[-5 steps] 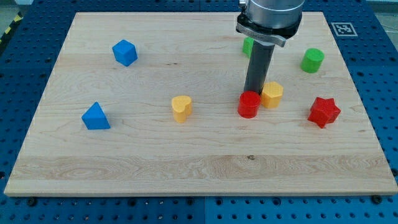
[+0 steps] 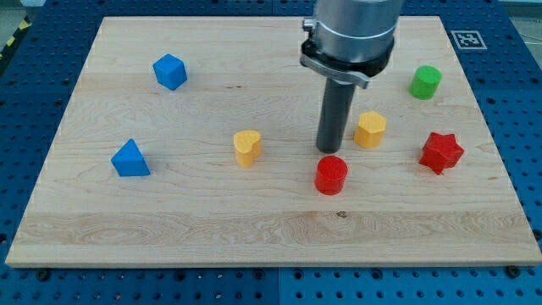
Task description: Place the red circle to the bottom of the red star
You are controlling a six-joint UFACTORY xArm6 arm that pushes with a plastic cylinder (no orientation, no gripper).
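Observation:
The red circle point(image 2: 331, 175) lies on the wooden board point(image 2: 254, 229), right of centre toward the view's bottom. The red star point(image 2: 441, 152) lies near the board's right edge, to the right of the circle and slightly higher. My tip point(image 2: 329, 152) stands just above the red circle, at or very near its top edge. The rod rises from there to the arm's grey body at the view's top.
A yellow hexagon point(image 2: 370, 129) sits right of the rod, between it and the star. A yellow heart point(image 2: 246, 146) lies left of the rod. A green cylinder point(image 2: 425, 82) is at the upper right. A blue cube point(image 2: 170, 71) and blue triangle point(image 2: 129, 158) are at the left.
The red circle has moved toward the view's bottom and slightly left, away from the yellow hexagon. My tip has followed it down and to the left. A green block behind the arm is now hidden.

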